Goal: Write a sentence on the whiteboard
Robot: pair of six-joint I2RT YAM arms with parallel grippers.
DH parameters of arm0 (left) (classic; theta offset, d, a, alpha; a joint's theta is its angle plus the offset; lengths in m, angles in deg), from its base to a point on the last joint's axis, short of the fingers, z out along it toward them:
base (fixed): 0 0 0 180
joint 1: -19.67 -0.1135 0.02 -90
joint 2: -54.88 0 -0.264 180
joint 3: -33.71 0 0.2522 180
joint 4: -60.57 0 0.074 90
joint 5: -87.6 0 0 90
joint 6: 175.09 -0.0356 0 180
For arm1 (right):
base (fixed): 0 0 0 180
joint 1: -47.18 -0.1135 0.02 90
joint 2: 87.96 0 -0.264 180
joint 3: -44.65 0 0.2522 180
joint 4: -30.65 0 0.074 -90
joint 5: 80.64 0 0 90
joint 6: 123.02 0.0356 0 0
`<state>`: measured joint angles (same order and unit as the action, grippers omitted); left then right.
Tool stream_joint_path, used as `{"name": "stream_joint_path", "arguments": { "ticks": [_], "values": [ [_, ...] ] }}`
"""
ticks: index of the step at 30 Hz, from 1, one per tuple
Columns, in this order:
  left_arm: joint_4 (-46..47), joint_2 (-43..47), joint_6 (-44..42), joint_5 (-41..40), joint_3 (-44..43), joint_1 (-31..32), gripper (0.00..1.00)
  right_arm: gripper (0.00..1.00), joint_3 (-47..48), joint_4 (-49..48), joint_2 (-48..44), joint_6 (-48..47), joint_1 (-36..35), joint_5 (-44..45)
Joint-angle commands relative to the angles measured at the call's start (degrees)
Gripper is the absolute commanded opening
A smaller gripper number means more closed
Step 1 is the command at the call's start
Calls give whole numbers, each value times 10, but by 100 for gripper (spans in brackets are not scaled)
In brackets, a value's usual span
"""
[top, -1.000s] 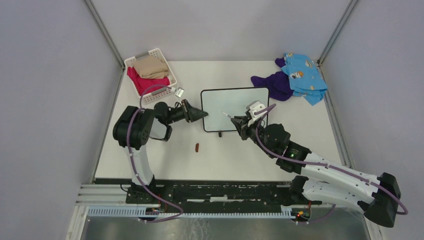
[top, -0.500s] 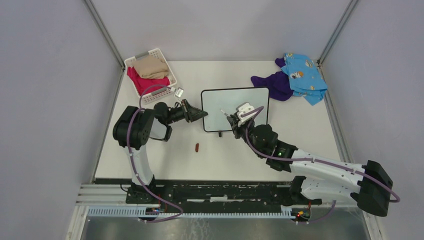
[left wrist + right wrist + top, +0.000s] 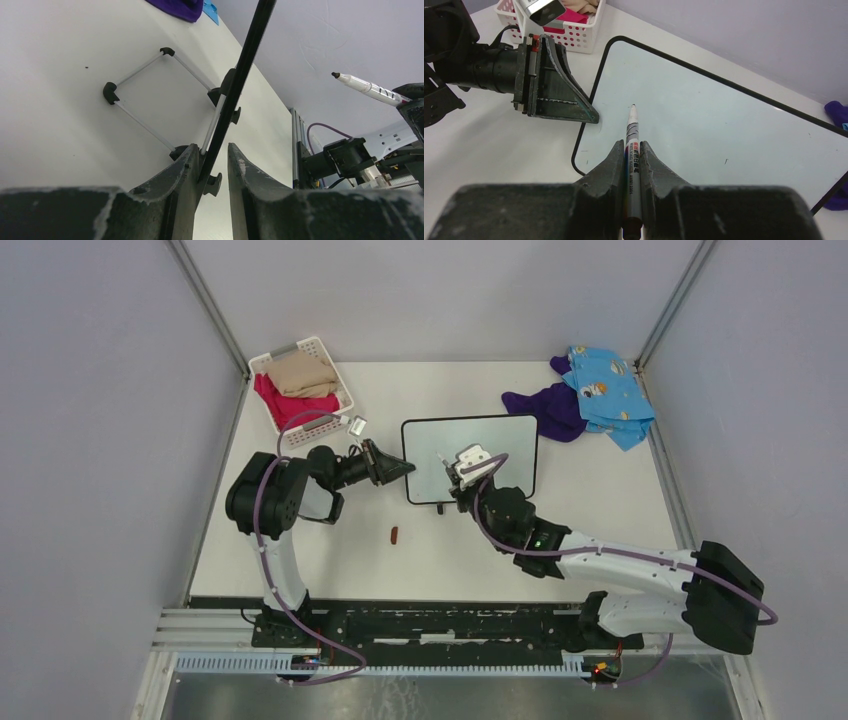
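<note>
Whiteboard [image 3: 500, 440] stands tilted on the counter [image 3: 330, 560]. Its left edge is between the fingers of my left claw [image 3: 408, 469], which is partly open around the frame. Its white face spreads just ahead of and below my right claw [image 3: 457, 478]. That right claw is closed around a marker [image 3: 631, 132], whose tip points forward over the board's left half. From my left wrist the board is only a dark edge-on line, so its face is hidden there. From above, my right arm covers part of its near edge. I cannot tell whether the tip touches the surface. Since a second ago my right claw has slid leftward along the board toward my left claw, which has stayed put.
</note>
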<state>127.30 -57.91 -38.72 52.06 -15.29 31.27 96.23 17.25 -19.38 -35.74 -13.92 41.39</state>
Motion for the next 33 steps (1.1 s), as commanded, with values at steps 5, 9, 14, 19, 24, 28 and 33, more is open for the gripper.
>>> {"name": "stream_joint_path", "arguments": {
  "ticks": [5,9,14,19,24,28,33],
  "values": [
    [55,-1,-19,-1,1,-3,35,0,44,-61,33,-16,-3,19],
    [54,2,-18,-1,1,-3,35,0,65,-65,56,-24,-3,23],
    [54,1,-17,0,0,-3,35,0,92,-64,89,-31,-3,26],
    [54,1,-17,-2,1,-3,35,0,105,-71,114,-37,-3,32],
    [55,1,-17,-2,0,-3,34,0,116,-73,131,-36,-1,38],
    [55,1,-17,-2,1,-3,33,0,122,-72,141,-31,5,41],
    [54,2,-18,-2,0,-4,32,0,126,-69,152,-19,14,38]
  ]
}}
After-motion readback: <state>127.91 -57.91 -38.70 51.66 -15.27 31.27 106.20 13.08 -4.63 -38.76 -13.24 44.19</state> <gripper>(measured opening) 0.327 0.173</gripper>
